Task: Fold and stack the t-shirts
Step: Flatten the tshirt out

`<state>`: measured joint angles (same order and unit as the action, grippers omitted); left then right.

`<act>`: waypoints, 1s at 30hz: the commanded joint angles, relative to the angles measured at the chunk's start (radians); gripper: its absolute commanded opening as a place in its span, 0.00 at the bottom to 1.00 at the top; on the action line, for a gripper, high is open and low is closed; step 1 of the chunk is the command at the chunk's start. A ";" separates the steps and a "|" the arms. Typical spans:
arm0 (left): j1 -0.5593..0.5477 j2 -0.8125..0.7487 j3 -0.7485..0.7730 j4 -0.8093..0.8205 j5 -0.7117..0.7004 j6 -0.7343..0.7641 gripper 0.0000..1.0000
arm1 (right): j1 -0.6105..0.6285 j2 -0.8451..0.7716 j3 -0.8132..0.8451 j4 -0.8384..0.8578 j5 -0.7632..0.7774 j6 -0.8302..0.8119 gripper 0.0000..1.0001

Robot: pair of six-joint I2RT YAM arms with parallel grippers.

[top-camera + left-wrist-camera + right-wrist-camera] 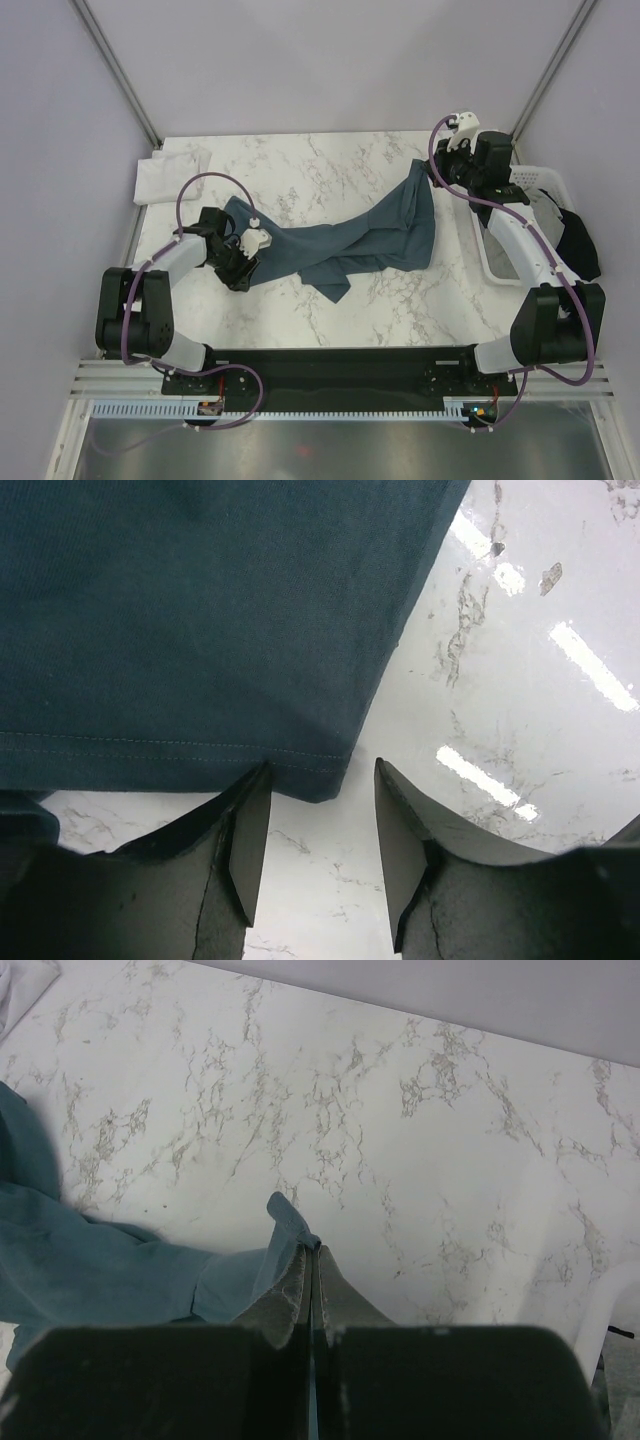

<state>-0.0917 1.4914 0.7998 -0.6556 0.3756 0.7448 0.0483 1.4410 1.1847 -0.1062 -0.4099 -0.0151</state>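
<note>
First, the fingers. The right gripper (311, 1252) has its jaws pressed together on a small fold of the blue shirt (90, 1265), and a tab of cloth sticks up past the tips. The left gripper (315, 825) has its jaws apart, holding nothing. The shirt's stitched hem corner lies on the table (520, 690) just at the fingertips (250, 820).

Seen from above, the blue shirt (370, 235) stretches across the middle of the marble table (310, 165). Its right end is drawn up to the right gripper (435, 172) near the far right corner. Its left end lies flat by the left gripper (243, 268), and loose folds bunch in the middle.

A white shirt (170, 175) lies folded at the far left corner, well apart from the blue one. A basket (497, 262) stands at the right edge, with a black shirt (580, 245) at its outer side.
</note>
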 commanded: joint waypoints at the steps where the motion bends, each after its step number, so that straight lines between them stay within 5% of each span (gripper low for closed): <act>1: -0.005 0.004 0.004 0.013 0.017 0.005 0.52 | -0.001 -0.016 0.003 0.045 0.000 -0.013 0.00; 14: -0.009 0.035 -0.017 0.039 -0.032 0.013 0.40 | -0.002 -0.017 -0.010 0.051 0.016 -0.016 0.00; 20: -0.016 -0.019 -0.030 0.033 -0.017 0.018 0.17 | -0.002 -0.008 -0.008 0.056 0.017 -0.014 0.00; 21: -0.016 -0.025 -0.030 0.031 -0.014 0.016 0.02 | -0.002 -0.007 -0.008 0.054 0.017 -0.014 0.00; 30: -0.017 -0.213 0.119 -0.075 -0.035 0.028 0.02 | -0.002 -0.048 0.018 0.053 0.025 -0.006 0.00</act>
<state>-0.1047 1.3769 0.8070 -0.6868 0.3466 0.7460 0.0483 1.4403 1.1721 -0.0975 -0.3878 -0.0219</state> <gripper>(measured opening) 0.031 0.007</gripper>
